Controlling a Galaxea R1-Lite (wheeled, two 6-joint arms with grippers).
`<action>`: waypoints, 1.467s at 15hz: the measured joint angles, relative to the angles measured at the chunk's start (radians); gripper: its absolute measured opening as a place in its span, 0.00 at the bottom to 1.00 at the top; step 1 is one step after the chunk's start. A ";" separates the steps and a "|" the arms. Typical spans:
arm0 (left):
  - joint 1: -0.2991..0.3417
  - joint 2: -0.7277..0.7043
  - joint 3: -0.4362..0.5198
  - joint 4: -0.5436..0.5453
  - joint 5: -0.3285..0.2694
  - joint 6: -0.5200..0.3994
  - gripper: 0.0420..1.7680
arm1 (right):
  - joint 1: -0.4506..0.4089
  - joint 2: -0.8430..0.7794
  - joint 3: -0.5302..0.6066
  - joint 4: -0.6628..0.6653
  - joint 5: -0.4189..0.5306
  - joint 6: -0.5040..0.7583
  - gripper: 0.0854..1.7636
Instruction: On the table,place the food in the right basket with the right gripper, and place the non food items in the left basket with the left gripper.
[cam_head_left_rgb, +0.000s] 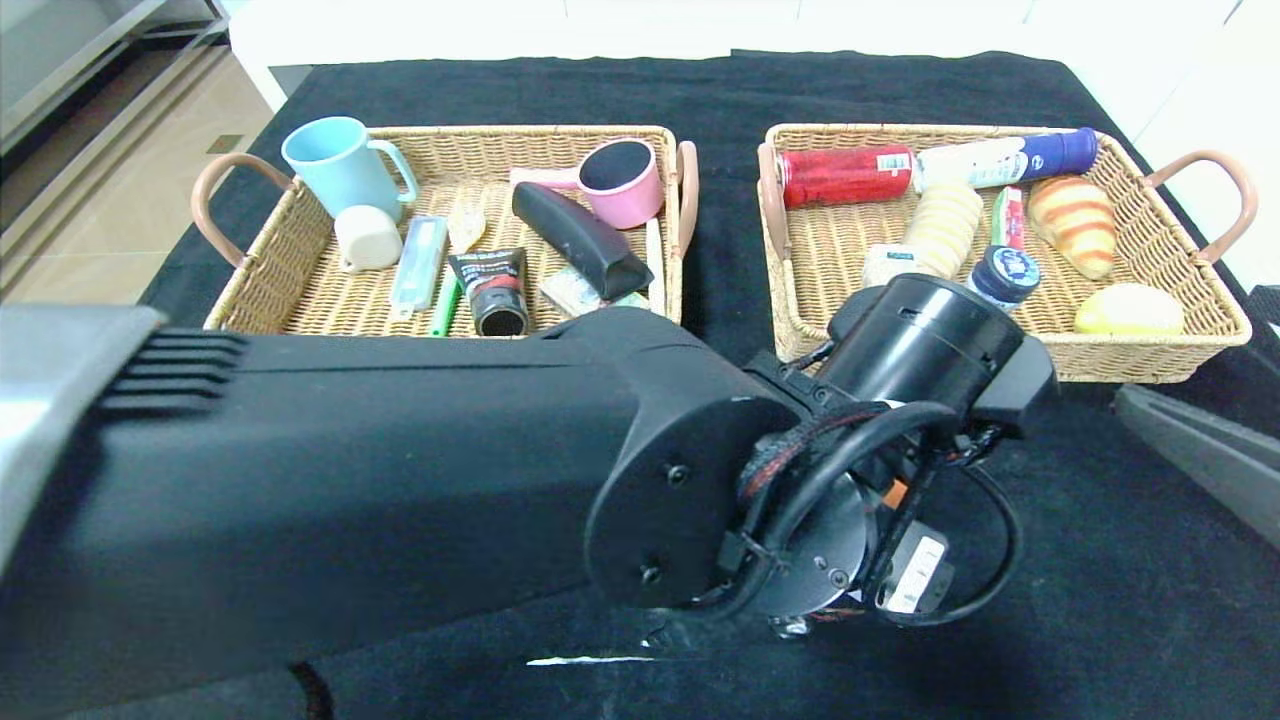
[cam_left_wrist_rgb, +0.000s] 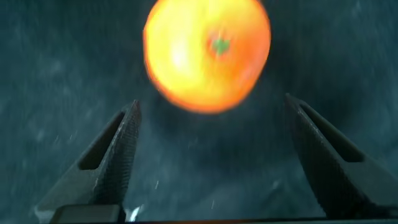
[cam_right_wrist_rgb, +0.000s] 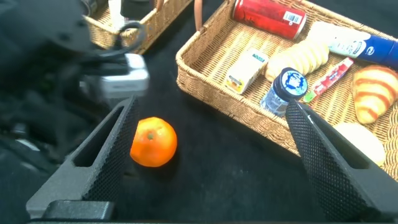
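Although both baskets already hold most of the items, one piece of food, the orange, is judged still to be sorted. Head view: the left arm reaches across the middle of the table, its bulk hiding its own claw and the orange beneath it. The left basket holds a blue mug, a pink cup, the black case, the black tube and the pasta fork. The right basket holds a red can, a croissant and other food. Only a grey edge of the right arm shows at the far right.

Left wrist view: the left gripper hangs over the black cloth with jaws spread wide, holding nothing; the orange lies just beyond the tips.

Right wrist view: the right gripper is also wide open and empty, raised above the cloth. The orange rests on the table near the right basket, which holds the juice carton, with the left arm close beside the fruit.

Since the orange is food, the next move is judged to belong to the right gripper: the left arm should clear away, then the right claw should descend over the fruit and close.
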 joint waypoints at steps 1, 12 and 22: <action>-0.002 -0.026 0.039 -0.002 -0.004 0.001 0.93 | 0.000 -0.003 -0.002 0.003 0.001 0.000 0.97; 0.119 -0.485 0.767 -0.495 -0.247 0.211 0.96 | -0.012 0.062 -0.008 0.002 -0.004 0.016 0.97; 0.328 -0.714 1.207 -0.985 -0.529 0.422 0.96 | -0.021 0.135 0.001 -0.008 -0.008 0.021 0.97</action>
